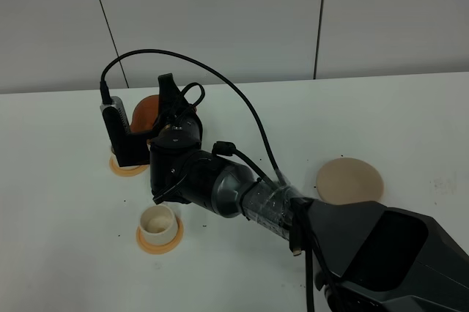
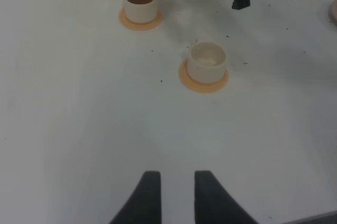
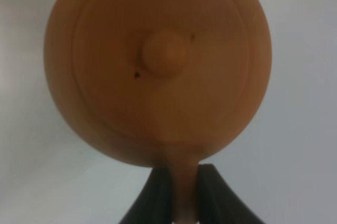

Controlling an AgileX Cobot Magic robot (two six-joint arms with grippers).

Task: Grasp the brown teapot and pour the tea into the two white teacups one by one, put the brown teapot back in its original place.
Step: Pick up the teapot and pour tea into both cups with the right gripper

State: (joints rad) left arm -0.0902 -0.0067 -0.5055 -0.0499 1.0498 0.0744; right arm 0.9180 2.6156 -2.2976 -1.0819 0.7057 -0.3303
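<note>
white counter (image 1: pixel 410 121) under a pale panelled wall (image 1: pixel 220 12) carries a small count of things: one brown teapot (image 1: pixel 144 110), two white teacups (image 2: pixel 140 2) (image 2: pixel 207 61), two orange-tan saucers (image 2: pixel 152 23) (image 2: pixel 202 84) and one beige round coaster (image 1: pixel 349 180). one black arm (image 1: pixel 242 195) shows in the high view, reaching from the right across to the left side. the right jaws are closed on the teapot's loop handle (image 3: pixel 181 195), which runs between them in the right wrist view; the round lid with its single knob (image 3: pixel 166 50) fills that picture. the teapot hangs off the counter, just beside the far teacup, spout on that cup's side, and well apart from the coaster, which lies at the right of the counter. the far teacup holds brown liquid and stands on its saucer (in the high view the arm's wrist hides this cup, and only an edge of its saucer shows). the near teacup (image 1: pixel 159 220) stands on the second saucer, apart from the first, and shows a pale inside. the left jaws, seen only from their own wrist view, stand parted with nothing between them, over bare counter, well short of both cups.
</note>
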